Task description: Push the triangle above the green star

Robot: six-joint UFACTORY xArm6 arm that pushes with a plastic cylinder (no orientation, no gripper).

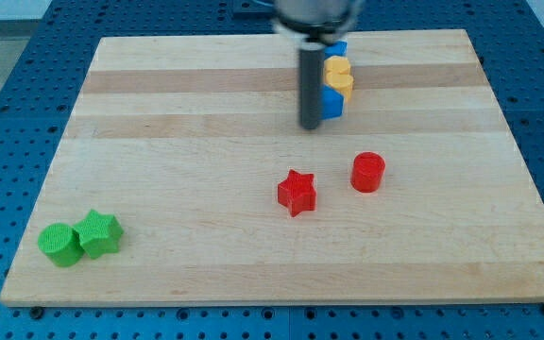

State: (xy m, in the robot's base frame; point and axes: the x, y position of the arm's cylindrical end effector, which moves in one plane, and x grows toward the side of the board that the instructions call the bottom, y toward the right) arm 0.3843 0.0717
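The green star [99, 233] lies near the board's bottom left corner, touching a green cylinder [59, 245] on its left. My tip [310, 127] is far from it, at the top middle of the board. Just right of the rod is a column of four blocks. A blue block [333, 102] touches or nearly touches the rod, two yellow blocks sit above it, and another blue block [339, 47] sits at the top. The rod partly hides these blocks. I cannot tell which one is the triangle.
A red star [297, 193] and a red cylinder [367, 172] lie in the middle of the board, below my tip. The wooden board [178, 142] rests on a blue perforated table.
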